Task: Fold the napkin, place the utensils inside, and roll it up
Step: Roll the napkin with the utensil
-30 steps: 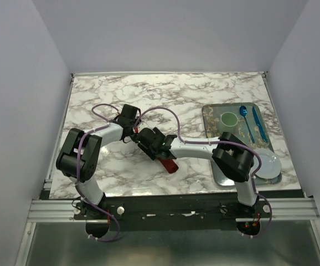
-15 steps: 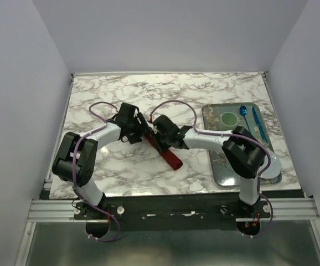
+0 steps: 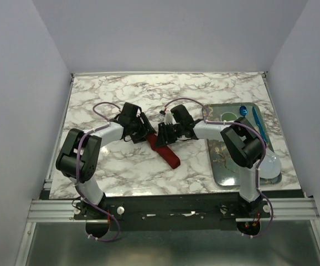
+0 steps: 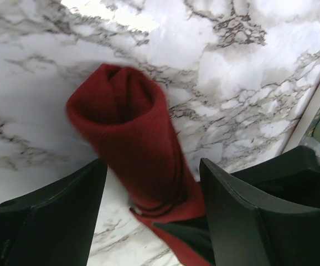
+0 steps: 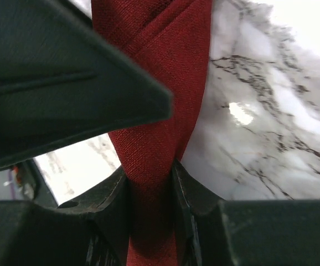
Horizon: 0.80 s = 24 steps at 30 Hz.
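Rolled napkin (image 3: 169,155) lies at the middle of the bench (image 3: 110,94), running 11 to 5 o'clock.
Left gripper (image 4: 149,177) released, jaws straddling the roll's 11 o'clock end; right gripper (image 5: 149,183) clenched on the cloth beside it.

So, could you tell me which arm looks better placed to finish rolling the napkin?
Right, probably: the right gripper is shut on the napkin, so it can guide the cloth. The left gripper is open, only straddling the rolled end.
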{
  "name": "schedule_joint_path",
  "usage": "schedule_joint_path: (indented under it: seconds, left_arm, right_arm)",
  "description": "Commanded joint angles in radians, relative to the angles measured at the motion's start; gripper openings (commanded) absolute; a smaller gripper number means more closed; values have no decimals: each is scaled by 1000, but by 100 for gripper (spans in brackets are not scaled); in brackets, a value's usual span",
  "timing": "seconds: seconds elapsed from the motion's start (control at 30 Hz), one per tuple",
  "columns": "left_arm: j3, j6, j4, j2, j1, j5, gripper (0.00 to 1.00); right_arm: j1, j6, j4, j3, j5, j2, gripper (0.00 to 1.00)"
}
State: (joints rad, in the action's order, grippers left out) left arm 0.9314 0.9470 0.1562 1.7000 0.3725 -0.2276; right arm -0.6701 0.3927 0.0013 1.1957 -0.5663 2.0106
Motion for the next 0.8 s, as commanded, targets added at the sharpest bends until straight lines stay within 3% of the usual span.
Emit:
schedule_joint_path:
  seconds: [0.0, 0.13, 0.2, 0.33, 0.43, 0.77]
  left_arm:
    - [21, 3, -24, 55, 19, 5, 76]
    - [18, -1, -23, 53, 25, 30, 69]
    - [7, -2, -14, 46, 26, 60, 65]
    - [-17, -7, -10, 30, 26, 74, 45]
    - [-29, -5, -15, 27, 26, 73, 40]
    - [-32, 3, -15, 15, 26, 66, 38]
  right_arm:
    - [7, 51, 55, -21, -153, 43, 38]
    - [7, 43, 55, -19, -149, 45, 39]
    - [7, 38, 48, -21, -139, 34, 42]
    - [6, 0, 3, -7, -80, 7, 52]
    - [-6, -47, -82, 24, 1, -18, 59]
    - [-135, -132, -244, 102, 342, -62, 82]
